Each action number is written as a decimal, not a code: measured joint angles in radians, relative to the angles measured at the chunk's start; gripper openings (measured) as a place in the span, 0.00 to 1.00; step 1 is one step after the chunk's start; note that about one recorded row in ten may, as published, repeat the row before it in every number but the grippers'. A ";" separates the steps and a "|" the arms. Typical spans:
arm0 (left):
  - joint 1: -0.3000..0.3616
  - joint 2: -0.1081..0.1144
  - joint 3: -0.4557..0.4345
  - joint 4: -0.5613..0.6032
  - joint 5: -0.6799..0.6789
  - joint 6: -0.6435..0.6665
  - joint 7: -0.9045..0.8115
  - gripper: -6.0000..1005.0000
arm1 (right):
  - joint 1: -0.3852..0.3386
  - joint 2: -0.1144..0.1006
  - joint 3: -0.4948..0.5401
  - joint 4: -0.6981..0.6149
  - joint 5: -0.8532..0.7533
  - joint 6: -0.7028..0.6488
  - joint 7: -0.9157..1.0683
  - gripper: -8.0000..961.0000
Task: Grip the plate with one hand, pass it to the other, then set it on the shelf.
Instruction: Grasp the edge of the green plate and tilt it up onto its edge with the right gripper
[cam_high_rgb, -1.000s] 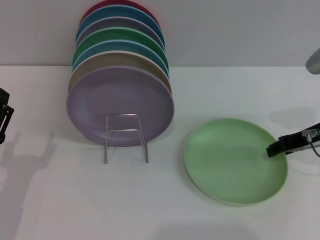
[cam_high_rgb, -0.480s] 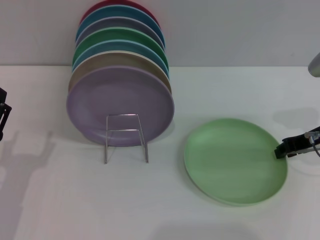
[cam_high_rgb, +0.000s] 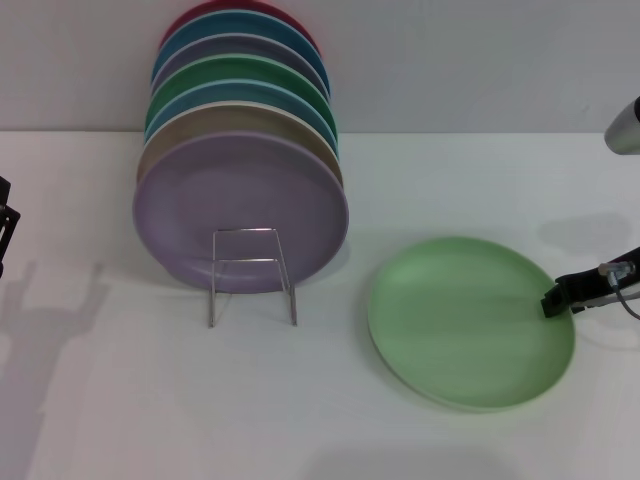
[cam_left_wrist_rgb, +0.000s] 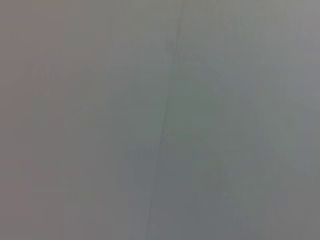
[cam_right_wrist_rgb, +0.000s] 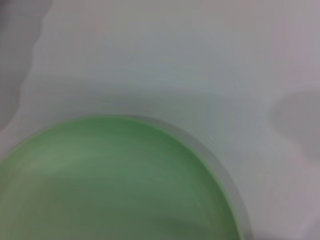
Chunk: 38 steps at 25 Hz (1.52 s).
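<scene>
**Right gripper at the rim of the mint-green plate**

On the white table (cam_high_rgb: 120, 400), in the head view, the pale mint-green plate (cam_high_rgb: 465, 320) lies flat, to the right of the wire shelf (cam_high_rgb: 250, 272) and apart from it. The shelf stands in front of a row of upright plates; the nearest one is the lilac plate (cam_high_rgb: 240, 205), and behind it a beige plate (cam_high_rgb: 180, 128), blue ones, an emerald-green plate (cam_high_rgb: 235, 72) and a dark red one at the back. The right gripper (cam_high_rgb: 556, 298) reaches in from the right edge, and its dark tip is at the right rim of the mint-green plate. Whether its fingers are wide, narrow or closed on the rim, I cannot tell from here. The left gripper (cam_high_rgb: 5, 225) is only partly seen at the far left edge, well apart from the plates, and its state I also cannot tell.

The left wrist view shows only a plain grey surface with a thin dark line.

In the right wrist view, the mint-green plate (cam_right_wrist_rgb: 110, 185) fills the lower part, its pale rim curving against the white table (cam_right_wrist_rgb: 165, 60). This arm's own fingers are not seen there.
</scene>
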 joint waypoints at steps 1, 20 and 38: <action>0.000 0.000 0.000 0.000 0.000 0.001 0.000 0.86 | 0.000 0.000 0.000 0.000 0.000 0.000 0.000 0.27; 0.000 0.000 0.000 0.001 0.000 0.014 0.000 0.86 | 0.019 -0.003 -0.002 -0.027 -0.029 -0.014 -0.027 0.10; 0.002 0.000 -0.001 0.002 -0.001 0.023 -0.004 0.86 | -0.064 0.014 -0.069 0.174 -0.029 -0.050 -0.064 0.05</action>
